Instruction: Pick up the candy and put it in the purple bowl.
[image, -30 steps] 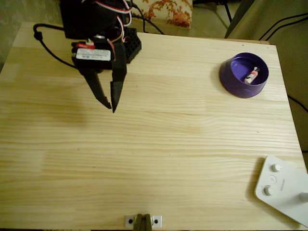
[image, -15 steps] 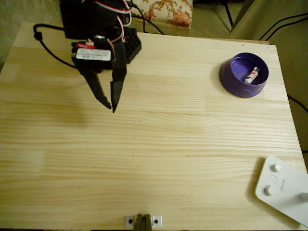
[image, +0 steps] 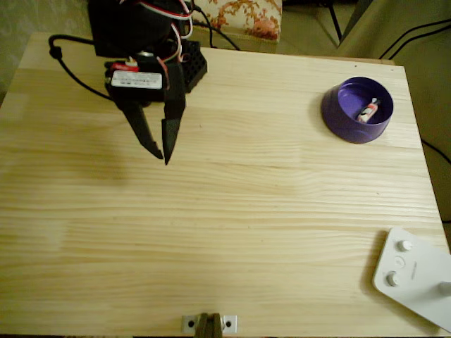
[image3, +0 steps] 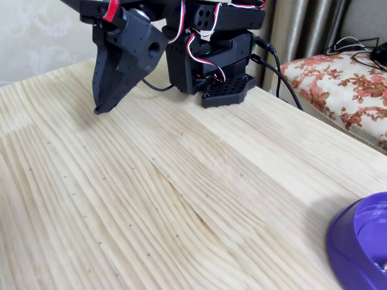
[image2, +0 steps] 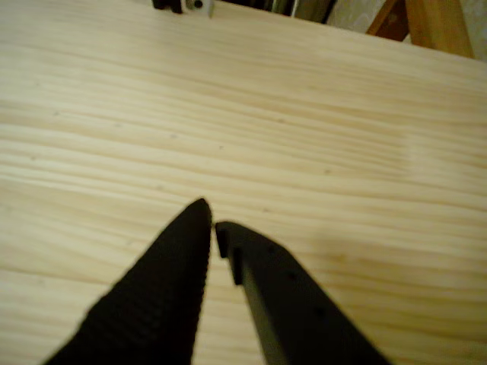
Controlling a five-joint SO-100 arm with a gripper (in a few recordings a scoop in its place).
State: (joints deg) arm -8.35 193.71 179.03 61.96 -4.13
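Evidently nothing shifts over the last second: we find the candy (image: 369, 110) lying inside the purple bowl (image: 341, 117), against its right-hand wall in the overhead view, exactly where it lay before. We note the gripper (image: 162, 156) holding well apart from the purple bowl, its jaws nearly closed on nothing, so we judge the placement complete.

See white label (image: 137, 80) on arm's motor, overhead view; print too small and blurred, can't read it. White device (image: 412, 276) has buttons, no legible marks. Nothing else readable.
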